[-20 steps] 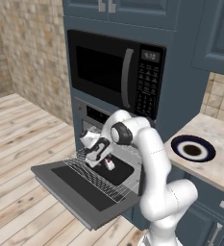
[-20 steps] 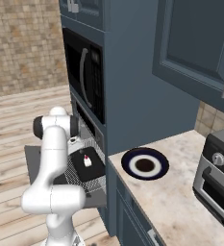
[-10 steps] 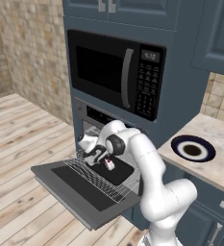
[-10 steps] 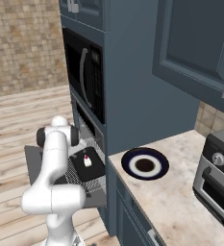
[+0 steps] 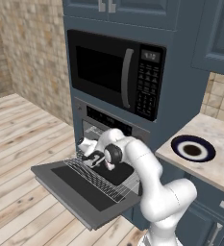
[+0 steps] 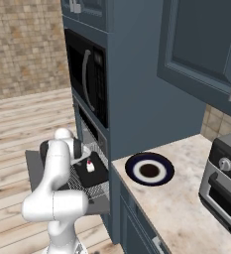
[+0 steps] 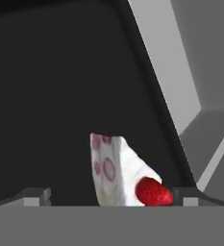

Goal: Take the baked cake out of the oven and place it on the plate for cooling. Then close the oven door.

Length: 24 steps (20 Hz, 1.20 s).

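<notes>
End effector [image 7: 108, 194] wide open, holding nothing. Fingertips [image 7: 34, 196] flank the cake [image 7: 120, 175], which sits between them dead ahead on the black tray [image 7: 60, 96] over the open oven door [image 5: 80, 190]. Cake's long axis points rightward, strawberry end. Plate [image 5: 193, 148] waits on tabletop [image 5: 214, 158], well apart.

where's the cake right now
The cake sits on the black tray on the pulled-out oven rack, left of the plate in the right base view.
</notes>
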### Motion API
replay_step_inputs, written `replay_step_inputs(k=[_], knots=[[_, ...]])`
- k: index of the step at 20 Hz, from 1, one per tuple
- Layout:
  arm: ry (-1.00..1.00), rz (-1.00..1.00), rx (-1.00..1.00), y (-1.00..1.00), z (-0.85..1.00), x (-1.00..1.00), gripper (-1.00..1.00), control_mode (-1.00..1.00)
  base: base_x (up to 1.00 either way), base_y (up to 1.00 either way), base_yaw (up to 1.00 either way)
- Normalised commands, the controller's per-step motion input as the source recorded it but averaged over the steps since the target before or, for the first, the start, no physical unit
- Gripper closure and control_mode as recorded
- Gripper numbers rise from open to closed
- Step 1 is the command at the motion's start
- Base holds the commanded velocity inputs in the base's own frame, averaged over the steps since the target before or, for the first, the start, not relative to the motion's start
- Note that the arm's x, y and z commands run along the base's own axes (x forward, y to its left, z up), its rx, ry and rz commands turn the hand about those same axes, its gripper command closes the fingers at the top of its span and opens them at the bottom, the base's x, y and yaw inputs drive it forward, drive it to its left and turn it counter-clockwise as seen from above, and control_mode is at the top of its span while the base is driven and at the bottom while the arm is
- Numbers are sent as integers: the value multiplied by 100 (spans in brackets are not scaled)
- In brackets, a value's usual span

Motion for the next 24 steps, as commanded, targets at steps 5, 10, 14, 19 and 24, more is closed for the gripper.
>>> replay_step_inputs(k=[5, 10, 14, 19, 24], knots=[[0, -3, 0, -18, -16, 9, -100, -100, 0, 0, 0], [-1, -1, 0, -13, -14, 7, -100, -100, 0, 0, 0], [-9, 0, 2, -11, 1, -3, -100, -100, 0, 0, 0], [-9, 0, 0, -18, 0, -11, -100, -100, 0, 0, 0], [-6, 0, 0, -33, 0, -10, -100, -100, 0, 0, 0]])
